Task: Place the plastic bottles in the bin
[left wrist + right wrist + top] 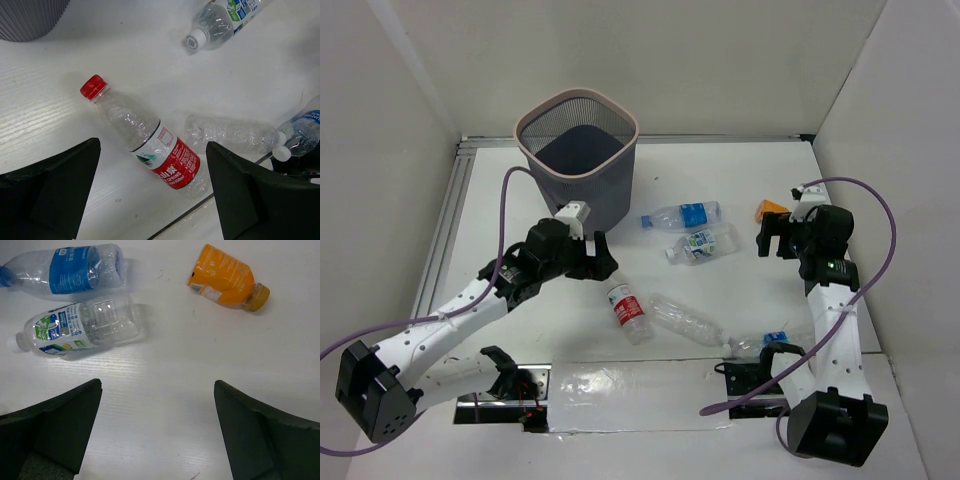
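White table [740, 180], plain white walls [720, 60]

Setting: robotics lab test booth. Evidence: white desk [720, 170] boxed in by plain white panels [670, 60] at back and both sides; aluminium rail [448, 225] along its left edge; left arm [440, 325] and right arm [835, 330] bolted at near edge, trailing purple cables [502, 215].
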